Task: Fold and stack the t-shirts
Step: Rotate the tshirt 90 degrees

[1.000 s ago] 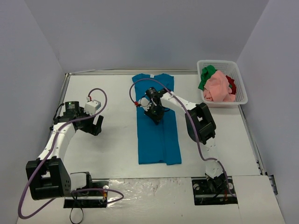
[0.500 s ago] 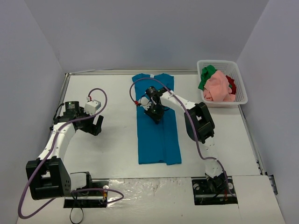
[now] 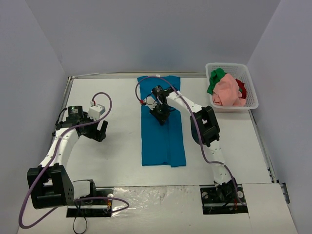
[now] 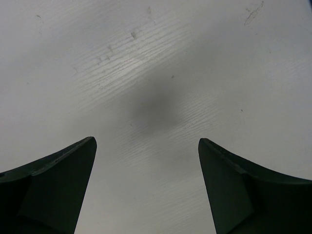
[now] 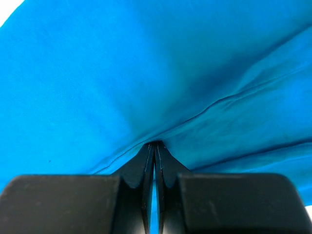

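At the near side of the table the hem of the teal-blue t-shirt is found. From there the shirt is laid out as a narrow strip whose long axis runs straight away from the arm bases toward the far edge. To its left, well apart from the cloth, the left gripper is held over bare tabletop with its jaws spread wide and nothing between them. Farther up the strip, past its middle, the right gripper is pressed together on a raised fold of the teal cloth. The right arm is therefore judged the nearer, and a crosswise fold would likely be carried along that axis toward the near hem. At the far right, the pink t-shirt, green t-shirt and red t-shirt are heaped in the white mesh basket.
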Robot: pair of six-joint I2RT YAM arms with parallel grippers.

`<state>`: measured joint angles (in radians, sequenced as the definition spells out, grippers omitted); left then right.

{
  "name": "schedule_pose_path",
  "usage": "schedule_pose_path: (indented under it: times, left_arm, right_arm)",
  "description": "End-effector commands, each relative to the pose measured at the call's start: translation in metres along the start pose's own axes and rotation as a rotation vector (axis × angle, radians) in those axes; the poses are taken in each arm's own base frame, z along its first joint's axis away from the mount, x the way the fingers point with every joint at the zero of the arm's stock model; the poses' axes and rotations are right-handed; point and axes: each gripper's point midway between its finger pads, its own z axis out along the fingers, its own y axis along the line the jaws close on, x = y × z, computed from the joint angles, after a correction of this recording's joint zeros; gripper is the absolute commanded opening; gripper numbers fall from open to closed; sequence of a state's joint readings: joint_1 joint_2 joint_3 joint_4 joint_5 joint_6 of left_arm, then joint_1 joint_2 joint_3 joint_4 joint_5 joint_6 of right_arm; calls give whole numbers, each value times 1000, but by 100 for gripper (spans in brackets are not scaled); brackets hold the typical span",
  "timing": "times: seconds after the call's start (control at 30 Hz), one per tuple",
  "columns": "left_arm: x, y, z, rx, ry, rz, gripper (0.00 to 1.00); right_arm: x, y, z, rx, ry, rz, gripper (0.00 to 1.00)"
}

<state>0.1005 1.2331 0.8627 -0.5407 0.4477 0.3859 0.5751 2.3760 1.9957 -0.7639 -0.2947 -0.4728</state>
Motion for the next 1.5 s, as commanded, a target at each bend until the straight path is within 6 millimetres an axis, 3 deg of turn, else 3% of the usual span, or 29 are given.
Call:
schedule_pose_path:
  times: [0.0, 0.07, 0.47, 0.83, 1.2, 1.3, 1.47]
  left_arm:
    - [-13, 7, -6, -17, -31, 19, 85]
    - [-12, 7, -5, -17, -28, 16, 85]
    - [-11, 9, -3, -21, -16, 13, 85]
    - [-6, 10, 1, -22, 3, 5, 85]
    - [-7, 10, 1, -19, 1, 8, 85]
    - [-9, 10, -1, -20, -7, 13, 85]
    - [-15, 8, -7, -21, -35, 27, 88]
  right_arm:
    - [32, -30, 49, 16, 89, 20, 0]
    - [30, -42, 48, 25, 73, 24, 0]
    - [20, -68, 55, 35, 34, 1, 0]
    - [1, -79, 59, 58, -5, -18, 0]
    - [-5, -84, 59, 95, -1, -44, 0]
    - [-5, -82, 50, 98, -6, -46, 0]
    - [-23, -74, 3, 118, -84, -60, 1]
